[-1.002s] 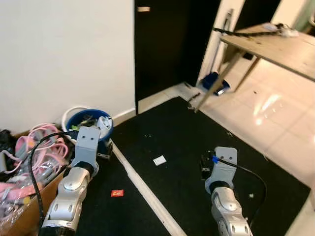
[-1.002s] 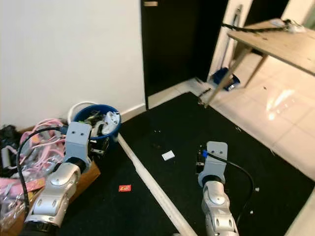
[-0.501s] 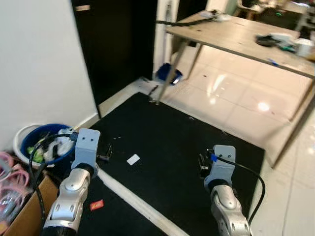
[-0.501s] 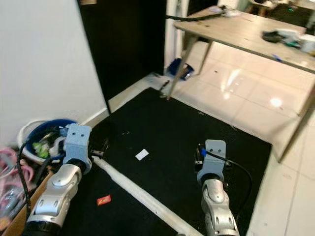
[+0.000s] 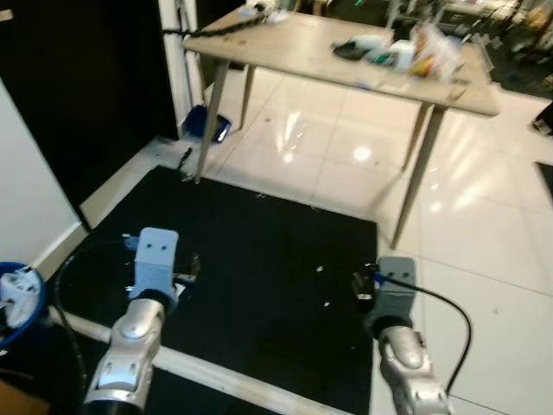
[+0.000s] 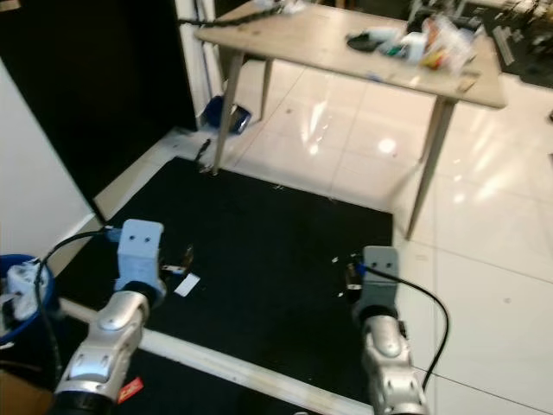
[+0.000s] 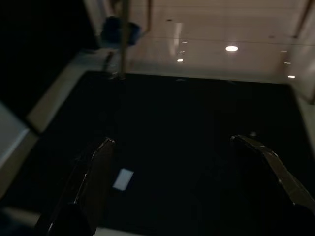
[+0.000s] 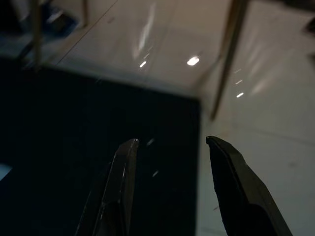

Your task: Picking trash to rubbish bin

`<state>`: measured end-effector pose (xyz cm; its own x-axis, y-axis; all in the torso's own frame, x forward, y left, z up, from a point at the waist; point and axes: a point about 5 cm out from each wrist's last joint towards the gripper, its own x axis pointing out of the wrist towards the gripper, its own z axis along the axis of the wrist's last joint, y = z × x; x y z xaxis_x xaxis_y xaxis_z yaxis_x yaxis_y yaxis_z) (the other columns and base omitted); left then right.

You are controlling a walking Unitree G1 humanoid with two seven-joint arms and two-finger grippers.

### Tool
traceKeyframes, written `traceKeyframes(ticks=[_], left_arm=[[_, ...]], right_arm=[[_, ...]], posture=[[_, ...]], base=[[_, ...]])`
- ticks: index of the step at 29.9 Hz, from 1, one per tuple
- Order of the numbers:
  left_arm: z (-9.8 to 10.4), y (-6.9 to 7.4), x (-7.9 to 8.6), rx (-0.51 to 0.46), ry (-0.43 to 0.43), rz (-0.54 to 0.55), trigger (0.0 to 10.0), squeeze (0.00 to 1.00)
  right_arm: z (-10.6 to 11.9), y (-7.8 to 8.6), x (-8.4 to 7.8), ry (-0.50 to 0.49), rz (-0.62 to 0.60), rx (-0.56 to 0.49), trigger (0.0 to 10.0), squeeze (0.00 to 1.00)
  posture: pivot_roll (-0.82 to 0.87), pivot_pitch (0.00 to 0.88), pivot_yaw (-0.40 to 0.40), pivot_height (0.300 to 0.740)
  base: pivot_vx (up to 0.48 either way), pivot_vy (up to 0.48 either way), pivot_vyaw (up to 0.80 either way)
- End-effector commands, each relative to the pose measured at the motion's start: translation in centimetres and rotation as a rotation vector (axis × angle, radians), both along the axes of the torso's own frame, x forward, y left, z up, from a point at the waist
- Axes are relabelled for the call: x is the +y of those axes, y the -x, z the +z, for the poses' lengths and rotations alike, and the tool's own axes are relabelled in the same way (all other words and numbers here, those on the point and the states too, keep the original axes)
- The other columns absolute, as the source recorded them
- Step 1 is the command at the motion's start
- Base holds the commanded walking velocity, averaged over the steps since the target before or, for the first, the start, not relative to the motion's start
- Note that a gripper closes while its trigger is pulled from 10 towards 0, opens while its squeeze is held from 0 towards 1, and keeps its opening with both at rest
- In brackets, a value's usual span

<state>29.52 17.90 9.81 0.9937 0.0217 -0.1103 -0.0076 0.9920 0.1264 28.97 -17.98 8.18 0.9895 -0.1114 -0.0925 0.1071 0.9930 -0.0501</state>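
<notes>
As the head camera has swung right, the blue rubbish bin sits at far left; both grippers' fingers stay apart, empty, the left gripper above the white paper scrap.

I see a paper scrap on the mat near its left edge, the bin beyond that edge, and a table behind the mat's far edge.

Home room: tiled floor, black rug, cluttered table.
</notes>
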Motion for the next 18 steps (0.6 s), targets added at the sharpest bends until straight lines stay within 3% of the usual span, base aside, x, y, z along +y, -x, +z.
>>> traceKeyframes(ticks=[1,5,18], left_arm=[[-0.7,0.5,0.4,0.025,-0.013,0.016,10.0,0.00],[-0.6,0.7,0.6,0.021,-0.012,0.033,10.0,0.00],[0.6,0.3,0.6,-0.041,0.007,0.008,10.0,0.00]], right_arm=[[-0.8,0.5,0.3,-0.007,0.013,0.040,10.0,0.00],[-0.7,0.2,0.4,-0.013,0.028,0.037,10.0,0.00],[-0.5,0.4,1.1,-0.011,0.054,0.007,10.0,0.00]], posture=[[-0.06,0.111,-0.062,0.740],[-0.05,0.114,-0.068,0.740],[-0.05,0.116,-0.051,0.740]], base=[[0.000,0.000,-0.80],[0.000,0.000,-0.70],[0.041,0.000,0.00]])
